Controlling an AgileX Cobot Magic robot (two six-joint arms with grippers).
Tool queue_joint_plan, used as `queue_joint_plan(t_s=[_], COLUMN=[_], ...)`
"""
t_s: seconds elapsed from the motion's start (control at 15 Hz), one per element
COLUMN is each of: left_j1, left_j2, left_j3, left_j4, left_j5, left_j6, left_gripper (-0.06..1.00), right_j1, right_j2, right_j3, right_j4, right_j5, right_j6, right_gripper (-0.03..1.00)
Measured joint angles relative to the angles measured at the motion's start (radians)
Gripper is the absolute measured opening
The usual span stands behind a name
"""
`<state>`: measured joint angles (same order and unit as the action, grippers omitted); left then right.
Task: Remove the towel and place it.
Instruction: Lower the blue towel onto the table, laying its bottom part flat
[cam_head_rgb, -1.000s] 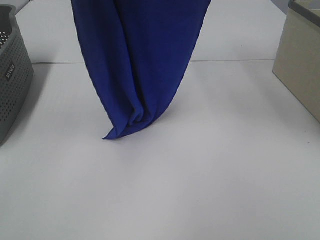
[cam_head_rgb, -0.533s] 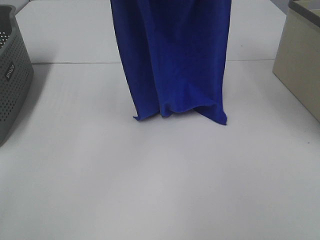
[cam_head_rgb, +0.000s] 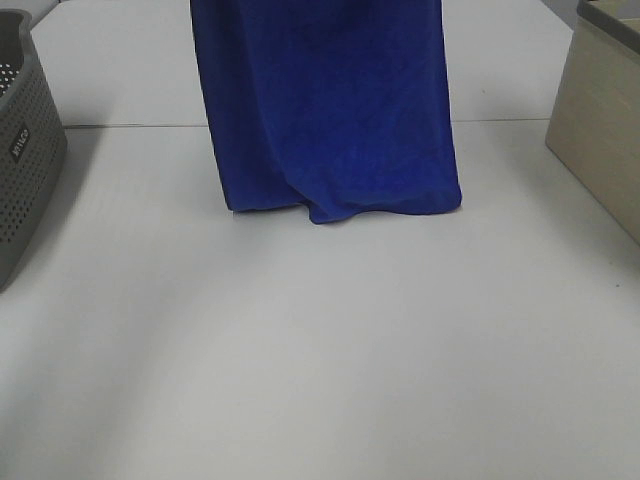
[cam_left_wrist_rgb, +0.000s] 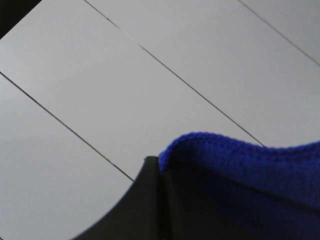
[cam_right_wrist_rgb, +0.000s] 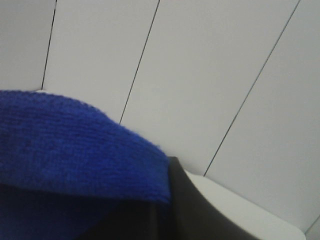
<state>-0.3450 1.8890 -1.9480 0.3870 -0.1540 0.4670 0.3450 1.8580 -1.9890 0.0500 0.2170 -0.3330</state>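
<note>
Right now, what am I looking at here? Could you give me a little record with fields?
towel: blue, hanging spread above the middle of the table, top out of the high view
lower edge: at the table top; contact unclear
left tool: shut on a towel edge
right tool: shut on a towel edge
basket: grey, far left, apart from the towel
box: beige, far right

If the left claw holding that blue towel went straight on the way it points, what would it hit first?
Beyond the towel it pinches, the left gripper faces only a white panelled surface with dark seams. Nothing else shows in between, though depth is unclear.
</note>
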Motion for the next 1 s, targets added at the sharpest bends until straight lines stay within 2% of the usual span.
queue_joint_plan(t_s=[0.07,0.2,0.27,0.33,0.4,0.53,0.67,0.87,1.0], left_j1=[0.013,0.026,0.033,0.039,0.040,0.050,0.076,0.121,0.124], left_j2=[0.042,0.102,0.143,0.222,0.256,0.307,0.368,0.418,0.427], left_j3=[-0.059,-0.159,-0.223,-0.351,-0.405,-0.483,-0.574,-0.641,-0.644], left_j4=[0.000,0.000,0.000,0.000,0.000,0.000,0.000,-0.009,-0.011], left_j5=[0.000,0.000,0.000,0.000,0.000,-0.002,-0.020,-0.069,-0.070], left_j6=[0.000,0.000,0.000,0.000,0.000,0.000,0.000,-0.020,-0.025], left_gripper=[0.00,0.00,0.00,0.00,0.00,0.00,0.00,0.00,0.00], right_j1=[0.000,0.000,0.000,0.000,0.000,0.000,0.000,-0.021,-0.034], right_j2=[0.024,0.069,0.103,0.177,0.208,0.250,0.284,0.322,0.335], right_j3=[-0.014,-0.070,-0.128,-0.229,-0.270,-0.316,-0.341,-0.347,-0.347], right_j4=[0.000,-0.001,-0.001,0.000,0.002,0.015,0.020,0.024,0.026], right_j5=[-0.060,-0.108,-0.123,-0.133,-0.140,-0.162,-0.227,-0.337,-0.352], right_j6=[-0.001,-0.002,-0.001,0.001,0.001,0.001,0.001,0.011,0.013], right_gripper=[0.02,0.02,0.02,0.02,0.02,0.02,0.02,0.02,0.02])
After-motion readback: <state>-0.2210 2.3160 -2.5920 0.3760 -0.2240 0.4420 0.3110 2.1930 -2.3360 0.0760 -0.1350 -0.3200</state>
